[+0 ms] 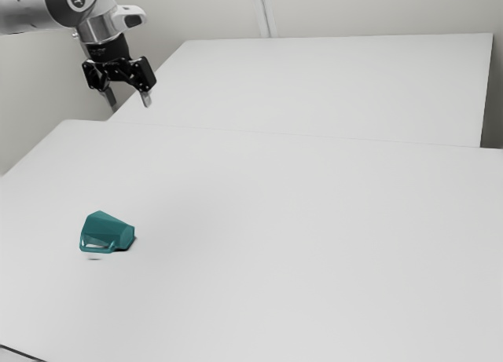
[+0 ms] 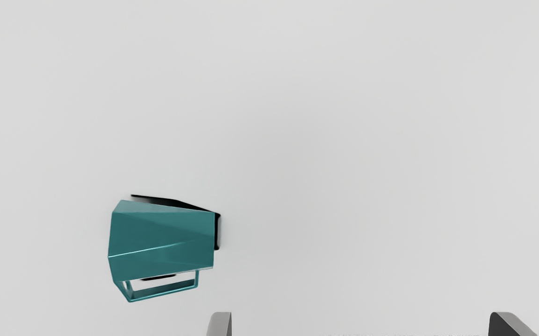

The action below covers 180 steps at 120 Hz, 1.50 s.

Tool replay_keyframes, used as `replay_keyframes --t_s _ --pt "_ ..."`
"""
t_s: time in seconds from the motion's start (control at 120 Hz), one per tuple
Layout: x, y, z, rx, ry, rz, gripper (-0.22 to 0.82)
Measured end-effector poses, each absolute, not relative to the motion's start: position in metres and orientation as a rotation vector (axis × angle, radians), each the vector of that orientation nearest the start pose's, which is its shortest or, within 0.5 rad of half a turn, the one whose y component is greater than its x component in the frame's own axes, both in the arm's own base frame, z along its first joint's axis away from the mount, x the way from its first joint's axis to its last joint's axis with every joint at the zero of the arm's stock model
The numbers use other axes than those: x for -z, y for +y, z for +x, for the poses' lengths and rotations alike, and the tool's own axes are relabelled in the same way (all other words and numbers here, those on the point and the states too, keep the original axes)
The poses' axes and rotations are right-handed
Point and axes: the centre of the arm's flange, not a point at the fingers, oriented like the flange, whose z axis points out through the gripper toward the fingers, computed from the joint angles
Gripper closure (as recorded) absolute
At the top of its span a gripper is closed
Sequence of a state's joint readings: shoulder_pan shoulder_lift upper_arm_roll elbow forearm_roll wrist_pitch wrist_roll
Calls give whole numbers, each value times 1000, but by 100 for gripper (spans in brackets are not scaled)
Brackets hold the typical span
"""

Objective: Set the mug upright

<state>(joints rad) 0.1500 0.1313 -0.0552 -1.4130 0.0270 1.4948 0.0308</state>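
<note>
The faceted teal mug (image 2: 162, 238) lies on its side on the white table (image 1: 299, 244), handle sideways.

Your mug (image 2: 162, 238) has smooth, flat facets w/ a satin sheen, brighter along the edges; plastic or glazed ceramic, can't tell which. Its handle (image 2: 164, 296) has the same semi-gloss finish. The table (image 1: 275, 221) you're working over is smooth & matt, w/o visible grain. Your arm's (image 1: 27, 9) shell looks like smooth plastic, the gripper (image 1: 130, 103) body hard & glossy w/ small highlights. Fingers (image 2: 219, 325): smooth, dull, prob. metal. Wall (image 1: 377, 9) behind: matt, paint-like.
</note>
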Motion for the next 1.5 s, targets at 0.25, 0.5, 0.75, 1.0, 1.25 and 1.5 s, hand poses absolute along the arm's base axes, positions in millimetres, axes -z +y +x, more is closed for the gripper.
replay_keyframes --t_s 0.25,0.5,0.75,1.0,1.25,1.5 --pt "-613 93 578 -109 -186 -3144 0" --pt "-586 195 551 -224 -509 -3195 0" --pt "-536 258 521 -364 -736 -3270 0" --pt "-476 305 486 -420 -856 -3424 0" --pt "-421 330 478 -309 -772 -3561 0" --pt "-382 350 475 -189 -598 -3647 0"
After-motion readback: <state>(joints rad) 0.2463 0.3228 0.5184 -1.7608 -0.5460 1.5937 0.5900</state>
